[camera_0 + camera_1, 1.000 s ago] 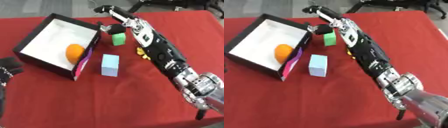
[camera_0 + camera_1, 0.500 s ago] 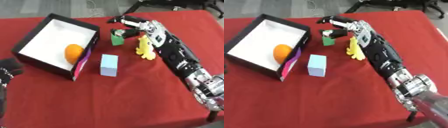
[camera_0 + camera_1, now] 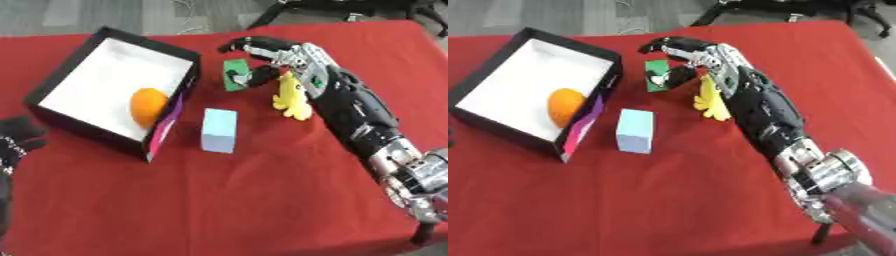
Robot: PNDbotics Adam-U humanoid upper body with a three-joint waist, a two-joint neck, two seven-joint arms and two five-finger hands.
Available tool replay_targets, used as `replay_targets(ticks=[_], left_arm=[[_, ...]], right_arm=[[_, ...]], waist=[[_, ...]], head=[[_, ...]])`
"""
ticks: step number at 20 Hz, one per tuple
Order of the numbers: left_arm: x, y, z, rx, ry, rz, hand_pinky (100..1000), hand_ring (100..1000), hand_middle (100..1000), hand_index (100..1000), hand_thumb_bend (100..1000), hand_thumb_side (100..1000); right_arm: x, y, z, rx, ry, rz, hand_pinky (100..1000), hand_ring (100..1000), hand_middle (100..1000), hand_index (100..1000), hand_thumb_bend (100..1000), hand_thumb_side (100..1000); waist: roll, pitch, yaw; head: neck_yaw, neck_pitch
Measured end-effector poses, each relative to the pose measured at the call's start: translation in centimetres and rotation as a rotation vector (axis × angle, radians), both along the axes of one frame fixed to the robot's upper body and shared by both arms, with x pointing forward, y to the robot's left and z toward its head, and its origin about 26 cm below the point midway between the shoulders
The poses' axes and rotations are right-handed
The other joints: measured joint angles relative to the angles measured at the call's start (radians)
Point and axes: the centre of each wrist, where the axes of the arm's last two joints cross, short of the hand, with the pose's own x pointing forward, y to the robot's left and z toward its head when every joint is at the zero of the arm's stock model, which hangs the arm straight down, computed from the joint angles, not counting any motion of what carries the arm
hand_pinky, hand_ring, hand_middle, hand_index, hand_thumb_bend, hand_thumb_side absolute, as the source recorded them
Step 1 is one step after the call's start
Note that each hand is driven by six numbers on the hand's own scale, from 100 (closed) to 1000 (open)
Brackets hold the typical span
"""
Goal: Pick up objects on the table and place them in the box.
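On the red table [image 3: 262, 200] the right robot hand [image 3: 278, 56] curls, fingers half-bent, around the green block [image 3: 234, 74]

A red cloth [image 3: 219, 200] covers the surface edge to edge. Beyond its far edge lies grey floor [image 3: 105, 15], with dark chair legs [image 3: 798, 7] and a pale cable [image 3: 188, 7].

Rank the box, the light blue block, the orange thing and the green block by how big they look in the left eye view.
1. Box, by far the largest.
2. Light blue block.
3. Orange thing, close to the blue block, so that order is unsure.
4. Green block, smallest, though the right hand partly covers it.
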Motion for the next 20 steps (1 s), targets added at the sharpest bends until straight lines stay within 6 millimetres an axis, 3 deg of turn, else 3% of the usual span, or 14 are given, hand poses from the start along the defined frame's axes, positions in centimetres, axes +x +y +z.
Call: replay_targets(ticks=[2, 3, 6, 7, 10, 15, 20], left_arm=[[0.0, 0.0, 0.0, 0.000, 0.000, 0.000, 735, 716, 577, 726, 100, 934], [0.0, 0.0, 0.0, 0.000, 0.000, 0.000, 735, 716, 577, 726, 100, 933], [0.0, 0.0, 0.0, 0.000, 0.000, 0.000, 735, 716, 578, 726, 100, 933], [0.0, 0.0, 0.0, 0.000, 0.000, 0.000, 735, 717, 578, 726, 100, 933], [0.0, 0.0, 0.0, 0.000, 0.000, 0.000, 735, 717, 578, 726, 100, 933], [0.0, 0.0, 0.0, 0.002, 0.000, 0.000, 736, 718, 578, 726, 100, 932], [0.0, 0.0, 0.0, 0.003, -0.001, 0.001, 736, 718, 579, 726, 100, 933]], right_arm=[[0.0, 0.1, -0.4, -0.018, 0.008, -0.002, 1000, 922, 845, 971, 100, 528], [0.0, 0.1, -0.5, -0.028, 0.011, -0.003, 1000, 910, 819, 970, 100, 418], [0.0, 0.0, -0.6, -0.055, 0.013, -0.007, 1000, 887, 766, 966, 100, 287], [0.0, 0.0, -0.6, -0.060, 0.011, -0.008, 988, 852, 676, 957, 100, 217], [0.1, 0.2, -0.6, -0.050, -0.012, -0.014, 962, 770, 482, 926, 100, 204], [0.0, 0.4, -0.2, 0.023, -0.110, -0.026, 953, 737, 422, 905, 100, 199], [0.2, 1.6, 2.4, 0.140, -0.217, 0.036, 957, 731, 412, 890, 100, 212]], waist=[[0.000, 0.000, 0.000], [0.000, 0.000, 0.000], [0.000, 0.000, 0.000], [0.000, 0.000, 0.000], [0.000, 0.000, -0.002], [0.000, 0.000, -0.004], [0.000, 0.000, -0.003]], head=[[-0.001, 0.000], [-0.002, 0.000], [-0.003, 0.000], [-0.003, 0.000], [-0.005, 0.000], [-0.005, 0.000], [-0.005, 0.000]])
